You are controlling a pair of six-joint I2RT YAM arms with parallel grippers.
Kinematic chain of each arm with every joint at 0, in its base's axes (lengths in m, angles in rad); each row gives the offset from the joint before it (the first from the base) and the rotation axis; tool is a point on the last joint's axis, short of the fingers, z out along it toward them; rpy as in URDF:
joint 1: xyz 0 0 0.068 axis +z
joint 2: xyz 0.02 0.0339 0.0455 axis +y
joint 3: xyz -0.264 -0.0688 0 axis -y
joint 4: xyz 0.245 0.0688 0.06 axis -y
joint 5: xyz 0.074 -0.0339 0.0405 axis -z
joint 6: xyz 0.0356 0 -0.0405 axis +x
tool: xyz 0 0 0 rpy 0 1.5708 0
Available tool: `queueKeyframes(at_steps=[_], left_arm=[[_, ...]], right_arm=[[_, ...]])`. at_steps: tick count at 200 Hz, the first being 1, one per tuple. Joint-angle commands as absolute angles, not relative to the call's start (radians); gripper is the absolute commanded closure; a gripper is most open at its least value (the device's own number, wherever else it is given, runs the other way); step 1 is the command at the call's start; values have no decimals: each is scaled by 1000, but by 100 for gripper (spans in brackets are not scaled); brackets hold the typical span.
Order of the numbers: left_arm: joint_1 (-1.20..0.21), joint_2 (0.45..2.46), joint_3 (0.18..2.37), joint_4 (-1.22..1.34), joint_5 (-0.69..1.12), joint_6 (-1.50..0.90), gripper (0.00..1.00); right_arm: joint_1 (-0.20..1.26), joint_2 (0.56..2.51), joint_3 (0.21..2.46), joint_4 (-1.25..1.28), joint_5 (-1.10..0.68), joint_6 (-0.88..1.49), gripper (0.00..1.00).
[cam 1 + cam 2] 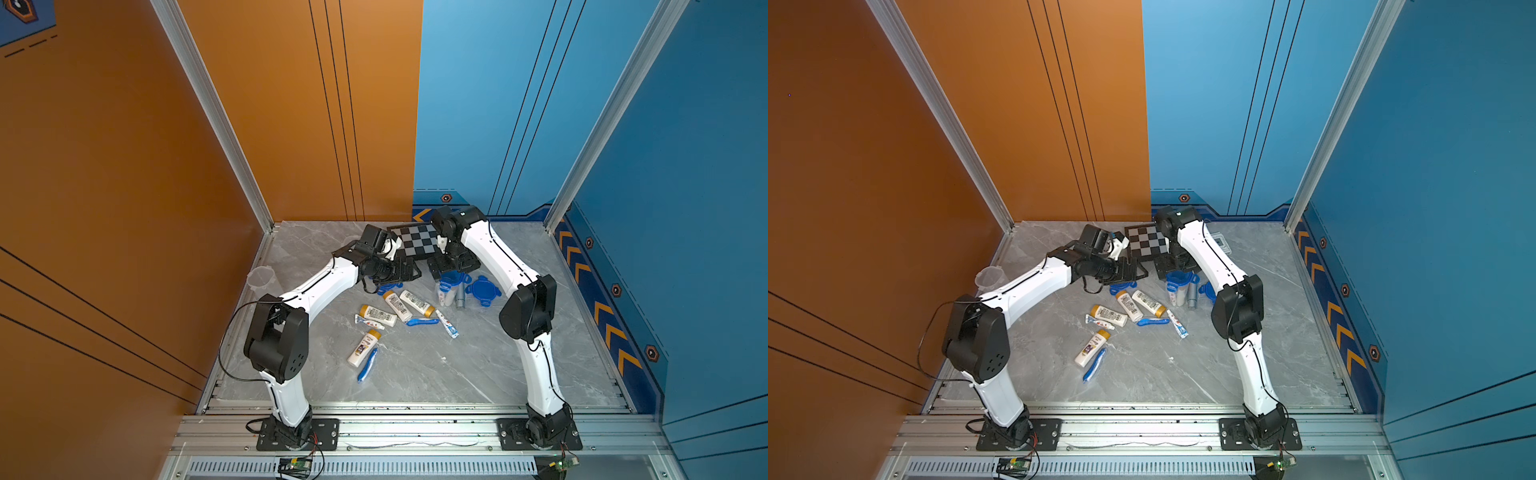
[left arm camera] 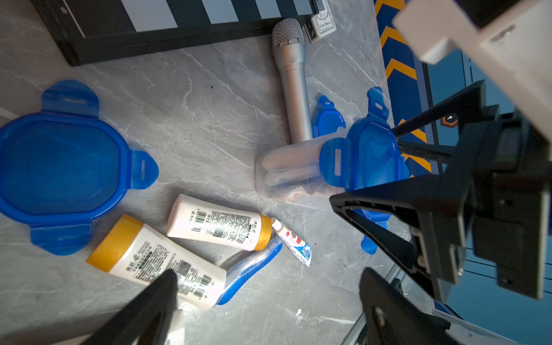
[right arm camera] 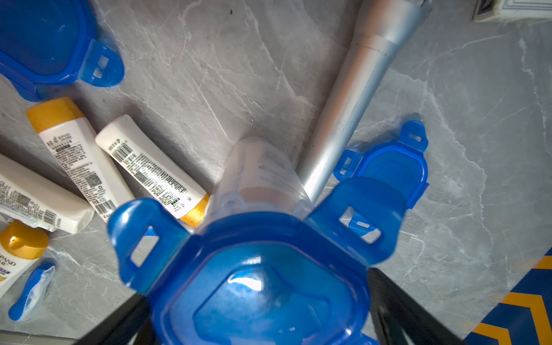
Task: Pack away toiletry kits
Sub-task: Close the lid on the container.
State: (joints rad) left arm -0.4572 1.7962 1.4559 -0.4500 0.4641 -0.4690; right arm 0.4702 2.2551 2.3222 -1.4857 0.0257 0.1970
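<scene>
A clear cup with white items inside stands at the back of the table, a blue lid on it with its tabs flared out. My right gripper is open, one finger on each side of that lid. My left gripper hangs open just left of the cup over bare table, one finger above a white bottle. A second bottle, a blue toothbrush and a toothpaste tube lie beside it. More bottles and a toothbrush lie nearer the front.
Loose blue lids lie on either side of the cup. A silver microphone rests against it, with a chessboard and a card box behind. An empty clear cup stands at the left edge.
</scene>
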Motion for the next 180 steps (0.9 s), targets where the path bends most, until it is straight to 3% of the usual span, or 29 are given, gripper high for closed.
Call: queueKeyframes(at_steps=[1, 149, 180], left_arm=[[-454, 1806, 1487, -494, 445, -459, 1], [-514, 1788, 1559, -565, 282, -495, 1], [-500, 1812, 1610, -600, 318, -449, 1]], right_arm=[[456, 2219, 2335, -1520, 24, 176, 0], [425, 2214, 2326, -1493, -95, 89, 0], [426, 2207, 2323, -1493, -60, 122, 0]])
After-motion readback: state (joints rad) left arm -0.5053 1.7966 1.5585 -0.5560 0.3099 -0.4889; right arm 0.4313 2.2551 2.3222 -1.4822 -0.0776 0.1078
